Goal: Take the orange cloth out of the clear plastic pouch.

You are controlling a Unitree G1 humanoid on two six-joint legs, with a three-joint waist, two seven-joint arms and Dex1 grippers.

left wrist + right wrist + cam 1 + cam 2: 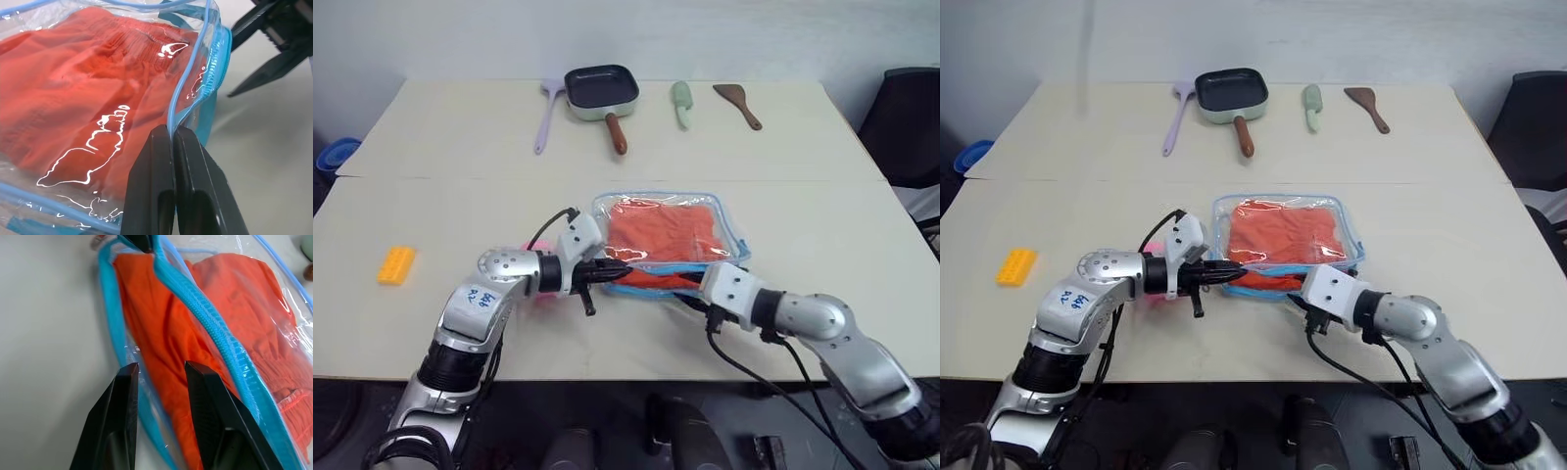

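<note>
The clear plastic pouch (pixel 735 233) lies flat near the table's front edge, with the orange cloth (pixel 666 231) inside it. Its blue zipper mouth faces me and gapes a little. My left gripper (pixel 171 131) is shut on the upper blue edge of the mouth at its left end, also seen at the left gripper (pixel 623 265). My right gripper (pixel 159 371) is at the mouth's right end, its fingers apart, with the lower pouch edge and a fold of orange cloth (pixel 161 333) between the tips. Whether they touch it I cannot tell.
A yellow toy brick (pixel 396 264) lies at the left and a pink thing (pixel 536 247) sits behind my left wrist. At the far edge are a purple spatula (pixel 547 114), a small pan (pixel 602 90), a green utensil (pixel 681 102) and a brown spatula (pixel 737 104). A black chair (pixel 907 117) stands at the right.
</note>
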